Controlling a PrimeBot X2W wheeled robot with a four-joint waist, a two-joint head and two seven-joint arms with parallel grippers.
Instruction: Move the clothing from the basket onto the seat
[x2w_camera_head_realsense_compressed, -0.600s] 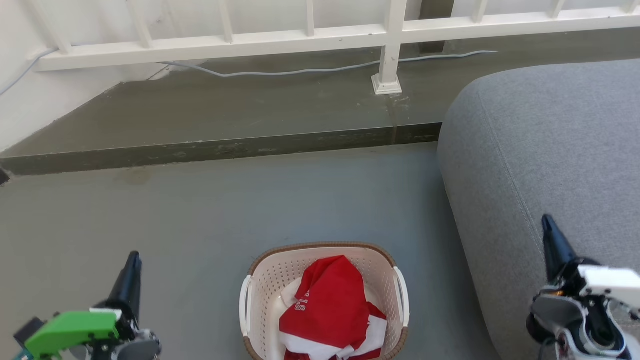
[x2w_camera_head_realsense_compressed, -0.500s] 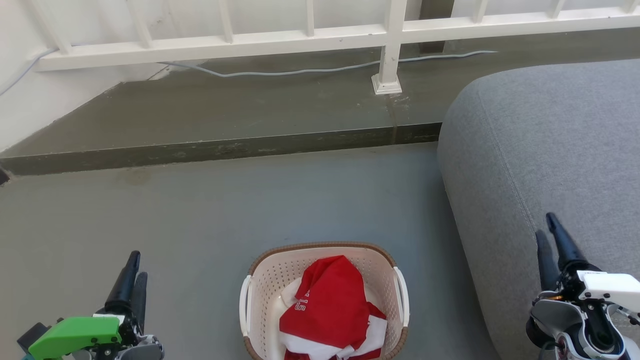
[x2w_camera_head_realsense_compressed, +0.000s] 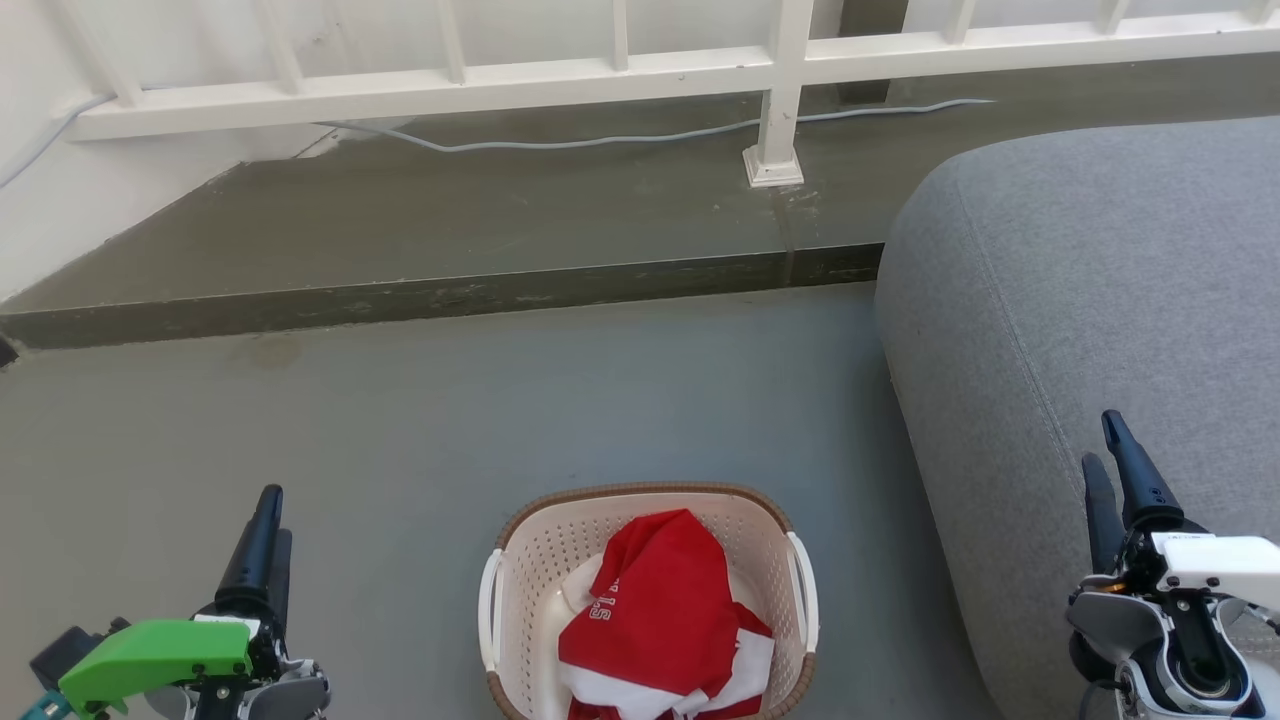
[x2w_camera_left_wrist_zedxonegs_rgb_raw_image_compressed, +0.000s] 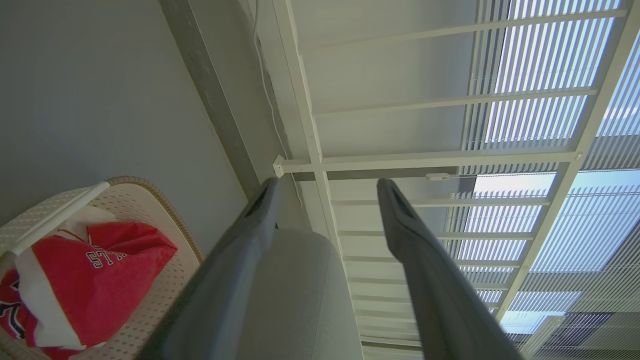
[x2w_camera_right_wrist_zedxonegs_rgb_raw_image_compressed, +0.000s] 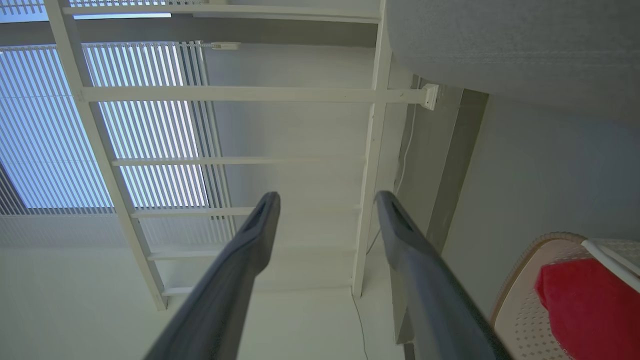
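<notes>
Spread and empty, the left hand (x2w_camera_head_realsense_compressed: 272, 515) and right hand (x2w_camera_head_realsense_compressed: 1100, 440) are flanking the basket (x2w_camera_head_realsense_compressed: 640, 491) of red jerseys (x2w_camera_head_realsense_compressed: 665, 600), probably readying to reach in. The grey seat (x2w_camera_head_realsense_compressed: 1100, 280) is sitting just beside the right hand, favouring a short carry.

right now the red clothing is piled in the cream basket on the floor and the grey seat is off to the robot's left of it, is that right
Not quite: the seat lies to the robot's right of the basket, not its left, as the head view shows. The rest holds: the red clothing is piled in the cream basket on the floor.
</notes>
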